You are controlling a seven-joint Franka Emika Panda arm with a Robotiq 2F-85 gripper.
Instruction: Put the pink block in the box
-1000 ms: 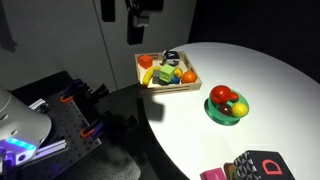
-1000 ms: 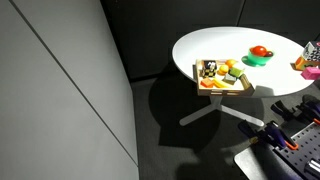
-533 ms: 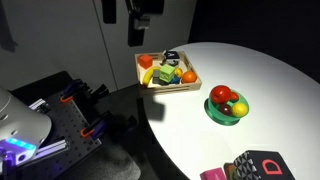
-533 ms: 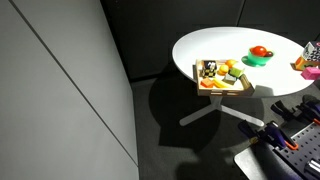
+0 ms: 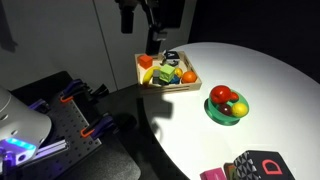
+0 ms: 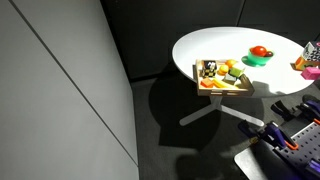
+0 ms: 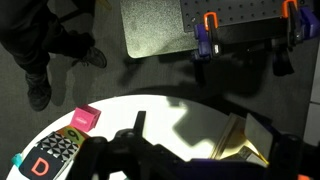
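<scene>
Place: a robotics lab or test bay.
Rig hardware: a perforated metal mounting plate (image 7: 155,25) with orange-handled clamps (image 7: 207,35) fixed along its edge. A robot arm (image 5: 150,15) hangs over the scene from above.
Room: plain grey wall panels (image 6: 60,90) and a dark floor (image 6: 170,140), bare and dimly lit.
Surface: a round white pedestal table (image 5: 260,75) standing on its own beside the clamp-fitted plate.
Props: small toy pieces in a light-wood box (image 5: 175,89) and play fruit in a green bowl (image 5: 225,120), well apart on the surface.
</scene>
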